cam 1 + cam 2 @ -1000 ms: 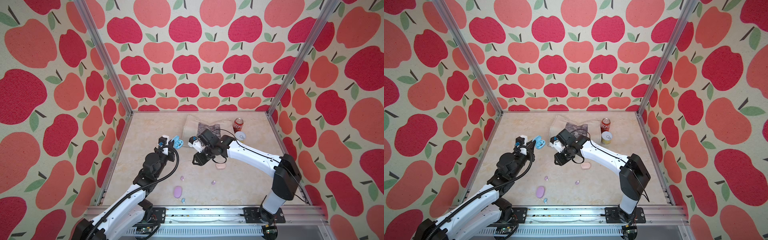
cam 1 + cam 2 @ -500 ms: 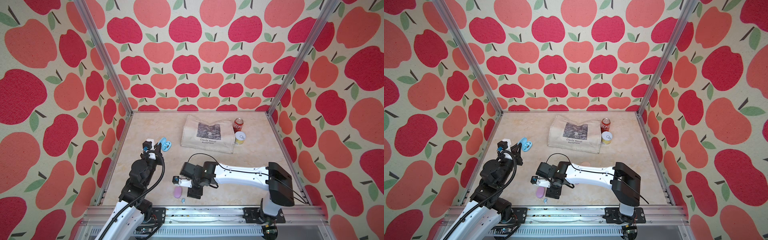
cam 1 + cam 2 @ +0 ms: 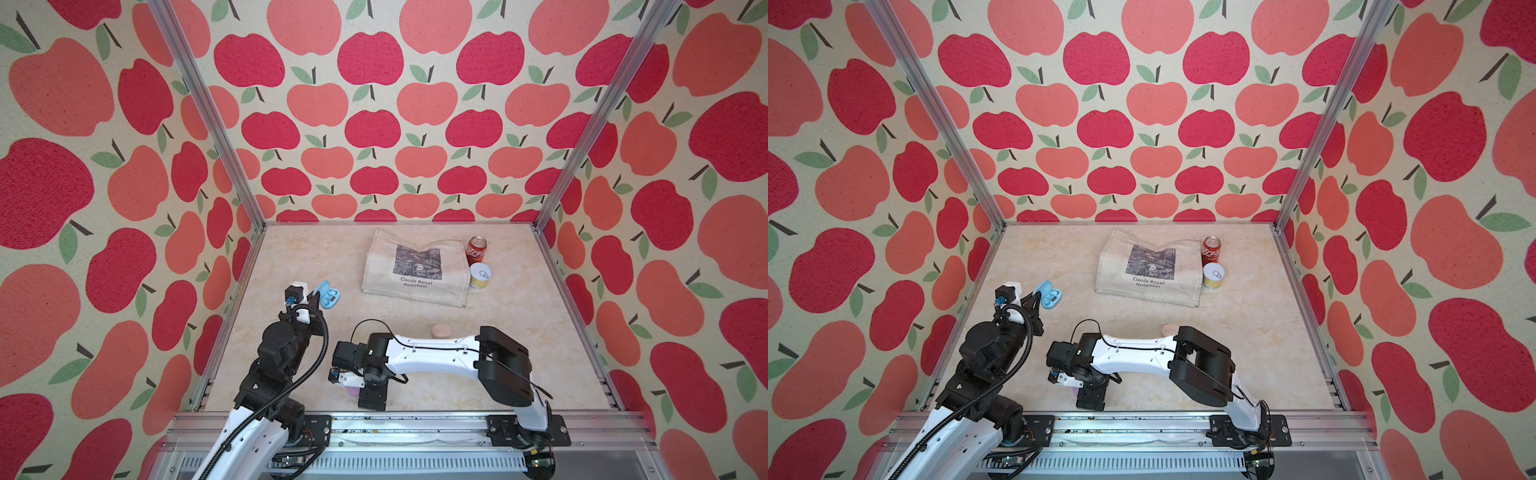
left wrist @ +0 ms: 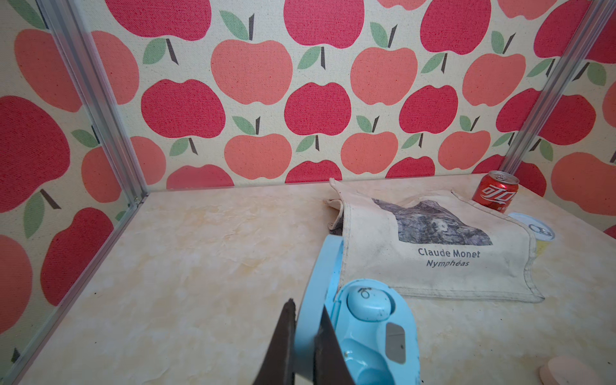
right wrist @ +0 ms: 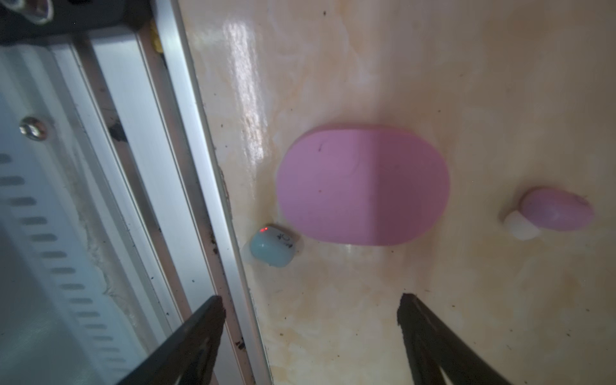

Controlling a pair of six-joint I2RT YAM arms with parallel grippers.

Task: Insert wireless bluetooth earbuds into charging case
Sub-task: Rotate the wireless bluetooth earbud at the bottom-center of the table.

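right gripper point(image 5: 310, 305) jaws spread wide, holding nothing, low over the front rail point(image 5: 206, 200). a second ago it was up by the tote bag point(image 3: 417, 270). loose light blue earbud point(image 5: 271, 246) lies on the table just beside the lilac case point(image 5: 363, 185). left gripper point(image 4: 306, 320) still clamps the lid of the open blue case point(image 4: 376, 333), pulled back slightly, with the seated blue earbud point(image 4: 366, 303) inside.

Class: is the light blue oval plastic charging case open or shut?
Open. The left tool pinches the raised lid of the light blue case, exposing a light blue plastic earbud seated inside.
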